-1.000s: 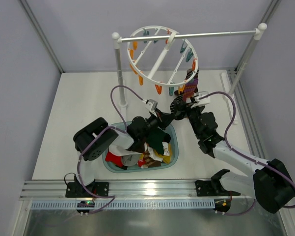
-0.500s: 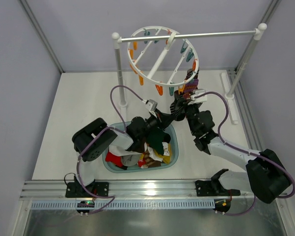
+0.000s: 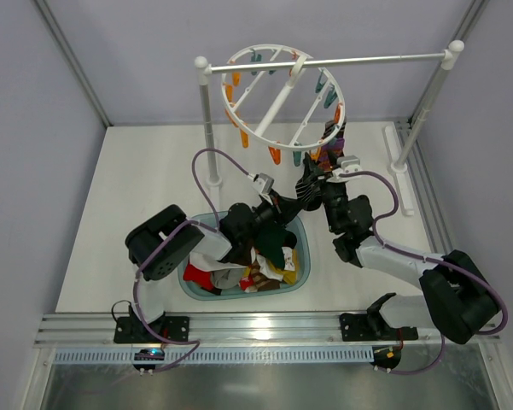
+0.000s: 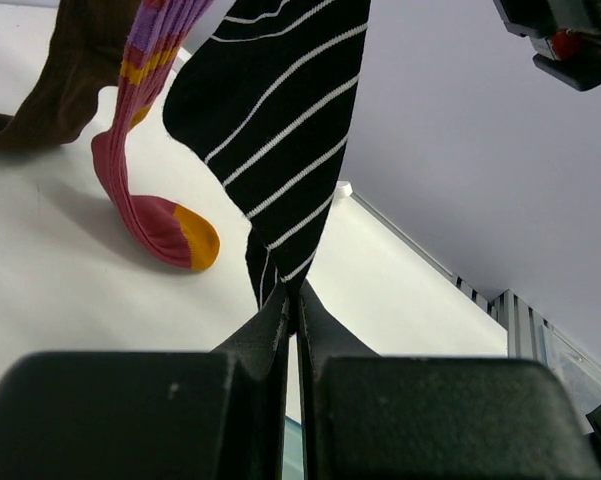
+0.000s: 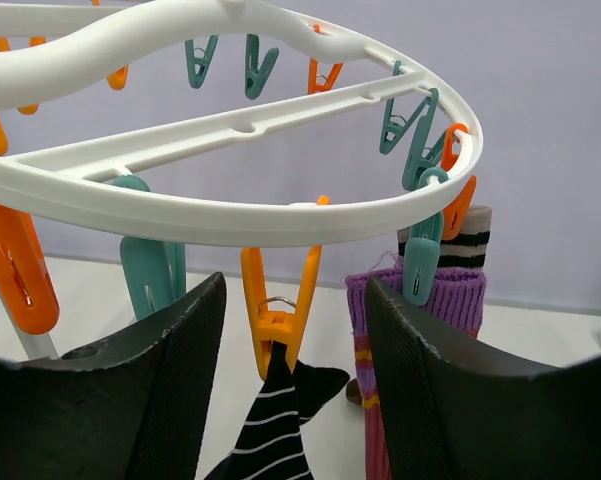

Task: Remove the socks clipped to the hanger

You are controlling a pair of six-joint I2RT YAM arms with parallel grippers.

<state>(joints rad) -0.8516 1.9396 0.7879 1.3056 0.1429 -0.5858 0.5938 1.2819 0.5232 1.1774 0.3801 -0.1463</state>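
The left gripper (image 4: 295, 310) pinched the striped sock (image 4: 280, 120) by its tip. The right gripper (image 5: 292, 300), jaws apart, straddled the sock's orange clip (image 5: 280, 325), probably best squeezed on its upper prongs.

Three hanging socks (image 4: 270, 120), perhaps four; one hanger (image 5: 230, 215).

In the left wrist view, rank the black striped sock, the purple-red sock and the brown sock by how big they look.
1. black striped sock: largest, though also nearest the camera.
2. purple-red sock: second.
3. brown sock: looks smallest. The brown one runs off frame.
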